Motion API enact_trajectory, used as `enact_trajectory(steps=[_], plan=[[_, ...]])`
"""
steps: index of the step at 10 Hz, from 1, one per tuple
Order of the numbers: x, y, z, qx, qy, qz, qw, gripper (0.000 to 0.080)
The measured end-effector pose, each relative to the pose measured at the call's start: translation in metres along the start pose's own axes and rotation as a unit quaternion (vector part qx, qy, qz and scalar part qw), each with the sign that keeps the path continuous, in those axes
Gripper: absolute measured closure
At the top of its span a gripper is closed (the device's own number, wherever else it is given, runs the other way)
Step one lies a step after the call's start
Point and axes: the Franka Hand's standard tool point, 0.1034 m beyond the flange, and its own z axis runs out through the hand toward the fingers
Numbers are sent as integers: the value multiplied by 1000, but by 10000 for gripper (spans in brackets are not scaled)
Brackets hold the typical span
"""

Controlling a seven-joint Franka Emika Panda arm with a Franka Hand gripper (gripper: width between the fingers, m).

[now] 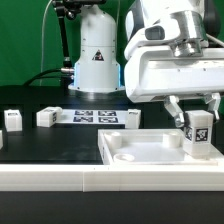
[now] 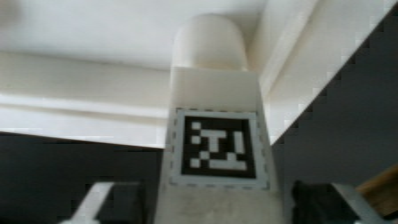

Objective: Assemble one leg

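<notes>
My gripper (image 1: pixel 196 120) is clamped on the leg (image 1: pixel 198 137). My jaws press its two sides, and it stands upright between them with a black-and-white tag facing the exterior camera. In the wrist view the same leg (image 2: pixel 215 130) fills the middle of the picture. It shows its tag, with the panel's round corner socket beyond the end that points away from me, and my fingers (image 2: pixel 93 205) flank it.

The leg stands at the exterior view's right, at the right end of the big white panel (image 1: pixel 135 152) with the raised rim. That panel lies flat at the near side of the black table (image 1: pixel 30 145). I cannot tell whether the leg's lower end touches the panel or sits just above it. The panel's rim is close around it, and nothing else crowds that spot.

Farther back, the marker board (image 1: pixel 92 117) lies flat near the middle. A small white block (image 1: pixel 47 117) sits just beside its left end, another block (image 1: pixel 12 120) sits at the far left, and a third block (image 1: pixel 130 118) sits at the board's right end. All three are well apart from my grip. My own white base (image 1: pixel 97 55) rises behind the board.
</notes>
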Motion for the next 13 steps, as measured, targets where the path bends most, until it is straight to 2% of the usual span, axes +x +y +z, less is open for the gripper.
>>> enact_trajectory(steps=[1, 2, 3, 7, 10, 13], plan=[[0, 0, 0, 0, 0, 0, 1000, 225], [-1, 0, 0, 0, -1, 0, 1000, 225], [-1, 0, 1, 0, -1, 0, 1000, 166], [-1, 1, 0, 0, -5, -2, 1000, 151], [13, 6, -14, -1, -11, -7, 1000, 151], [9, 5, -10, 2, -23, -7, 1000, 151]])
